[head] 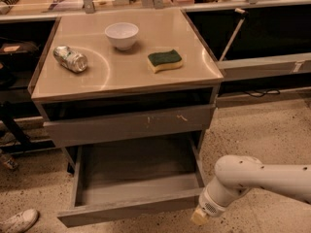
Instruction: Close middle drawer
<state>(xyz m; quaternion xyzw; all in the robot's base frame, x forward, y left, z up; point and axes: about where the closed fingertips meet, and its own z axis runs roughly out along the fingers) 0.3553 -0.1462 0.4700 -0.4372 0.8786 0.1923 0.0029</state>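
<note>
The middle drawer (131, 208) is a wide shallow grey drawer with a plain front panel. It stands pulled far out at the bottom of the cabinet, and its grey floor is bare. Above it sits the taller grey drawer front with pale scratch marks (129, 125), pushed in. My gripper (200, 217) is at the end of the white arm (257, 178) that comes in from the lower right. It is low, right at the right end of the open drawer's front panel. I cannot tell whether it touches the panel.
On the cabinet top (121, 67) stand a white bowl (121, 34), a green and yellow sponge (165, 60) and a crushed can (70, 58). Dark shelving stands left and right of the cabinet. A white shoe (18, 221) lies on the speckled floor at the lower left.
</note>
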